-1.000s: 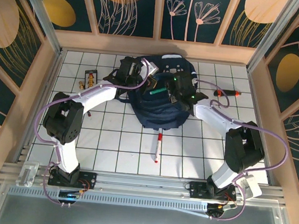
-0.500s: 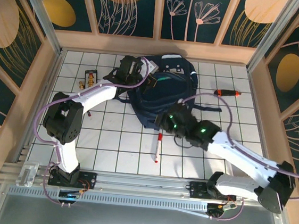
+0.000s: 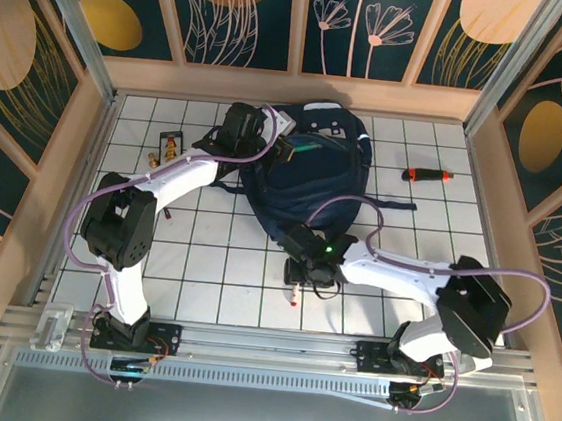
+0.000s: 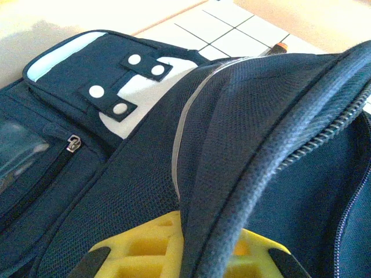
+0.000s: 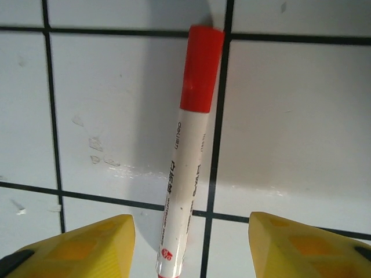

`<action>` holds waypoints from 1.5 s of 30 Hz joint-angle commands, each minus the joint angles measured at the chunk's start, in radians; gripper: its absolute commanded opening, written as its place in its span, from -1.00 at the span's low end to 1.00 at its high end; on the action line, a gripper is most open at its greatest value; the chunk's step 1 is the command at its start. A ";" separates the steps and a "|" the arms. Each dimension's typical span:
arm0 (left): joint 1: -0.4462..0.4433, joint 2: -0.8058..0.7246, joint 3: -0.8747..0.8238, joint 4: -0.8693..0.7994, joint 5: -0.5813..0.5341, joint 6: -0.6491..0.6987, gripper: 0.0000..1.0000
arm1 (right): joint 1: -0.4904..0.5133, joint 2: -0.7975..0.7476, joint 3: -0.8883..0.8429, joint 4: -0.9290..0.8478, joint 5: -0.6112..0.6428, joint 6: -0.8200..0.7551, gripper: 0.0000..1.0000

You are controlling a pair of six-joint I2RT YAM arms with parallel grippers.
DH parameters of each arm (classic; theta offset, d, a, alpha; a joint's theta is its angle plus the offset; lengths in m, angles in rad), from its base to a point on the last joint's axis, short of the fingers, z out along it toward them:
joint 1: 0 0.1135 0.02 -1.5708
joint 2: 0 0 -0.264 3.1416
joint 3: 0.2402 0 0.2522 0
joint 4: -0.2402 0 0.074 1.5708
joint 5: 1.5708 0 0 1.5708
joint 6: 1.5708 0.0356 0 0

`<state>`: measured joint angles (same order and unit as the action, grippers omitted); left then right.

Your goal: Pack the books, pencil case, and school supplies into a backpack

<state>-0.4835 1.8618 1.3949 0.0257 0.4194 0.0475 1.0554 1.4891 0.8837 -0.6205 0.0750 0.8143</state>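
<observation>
Your left fingers point(image 4: 145, 255) are pinching the rim of the backpack point(image 3: 313, 189), closed tight on the dark fabric fold right beside the zip. From above, you're seeing that backpack lying at the far middle of the desk point(image 3: 204, 273), with the left arm reaching in at its far left corner. Your right fingers point(image 5: 98, 243) are hanging low over the marker point(image 5: 186, 174), standing apart with one on each side of it and neither one touching it. The marker is lying flat on the white tiles just on the near side of the backpack, its red cap pointing away from the wrist camera and its white body running back between the two yellow tips. Over to the right, a red-and-black tool point(image 3: 427, 175) is lying on the desk, well apart from the backpack
</observation>
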 commanded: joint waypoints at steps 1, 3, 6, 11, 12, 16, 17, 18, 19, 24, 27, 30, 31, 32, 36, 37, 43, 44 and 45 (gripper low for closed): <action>0.011 -0.032 0.015 0.128 0.050 -0.016 -1.00 | -0.006 0.030 0.015 0.029 -0.022 -0.059 0.08; 0.014 -0.035 0.008 0.130 0.051 -0.018 -1.00 | -0.020 0.036 0.015 0.030 -0.024 -0.065 0.07; 0.014 -0.044 -0.015 0.153 0.051 -0.026 -1.00 | -0.038 0.054 0.013 0.035 -0.011 -0.080 0.06; 0.016 -0.050 -0.044 0.188 0.056 -0.044 -1.00 | -0.054 0.113 0.017 0.042 -0.008 -0.101 -0.09; 0.016 -0.051 -0.044 0.186 0.059 -0.042 -1.00 | -0.055 0.125 0.015 0.044 -0.010 -0.101 -0.09; 0.017 -0.058 -0.046 0.177 0.057 -0.030 -1.00 | -0.056 0.140 0.001 0.051 -0.025 -0.091 -0.18; 0.018 -0.060 -0.048 0.177 0.057 -0.030 -1.00 | -0.057 0.137 0.000 0.047 -0.018 -0.087 -0.25; 0.019 -0.062 -0.049 0.178 0.055 -0.030 -1.00 | -0.057 0.131 -0.003 0.045 -0.012 -0.084 -0.34; 0.020 -0.062 -0.050 0.179 0.056 -0.031 -1.00 | -0.058 0.123 -0.006 0.044 -0.004 -0.080 -0.44; 0.022 -0.060 -0.045 0.179 0.072 -0.038 -1.00 | -0.058 0.039 -0.043 0.044 0.033 -0.060 -0.90; 0.022 -0.057 -0.043 0.182 0.079 -0.043 -1.00 | -0.063 -0.040 -0.040 0.007 0.087 -0.038 -1.00; 0.022 -0.051 -0.036 0.178 0.084 -0.042 -1.00 | -0.083 -0.142 -0.020 -0.040 0.151 -0.010 -1.00; 0.022 -0.049 -0.032 0.175 0.086 -0.040 -1.00 | -0.101 -0.182 -0.007 -0.043 0.160 0.000 -1.00; 0.022 -0.047 -0.028 0.172 0.088 -0.041 -1.00 | -0.122 -0.221 0.008 -0.035 0.163 0.010 -1.00; 0.022 -0.041 -0.003 0.138 0.072 -0.056 -1.00 | -0.242 -0.285 0.103 0.074 0.094 0.093 -1.00; 0.021 -0.041 0.000 0.138 0.079 -0.057 -1.00 | -0.276 -0.280 0.127 0.132 0.056 0.133 -1.00; 0.022 -0.034 0.000 0.134 0.116 -0.086 -1.00 | -0.432 -0.147 0.157 0.511 -0.053 0.496 -1.00; 0.022 -0.031 0.000 0.130 0.123 -0.087 -1.00 | -0.445 -0.109 0.154 0.569 -0.054 0.547 -1.00; 0.022 -0.029 0.001 0.126 0.128 -0.088 -1.00 | -0.456 -0.066 0.168 0.586 -0.053 0.577 -1.00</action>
<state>-0.4671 1.8614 1.3430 0.0994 0.4717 -0.0055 0.6266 1.3315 1.0428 -0.2096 0.0536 1.1751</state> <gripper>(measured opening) 0.096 0.090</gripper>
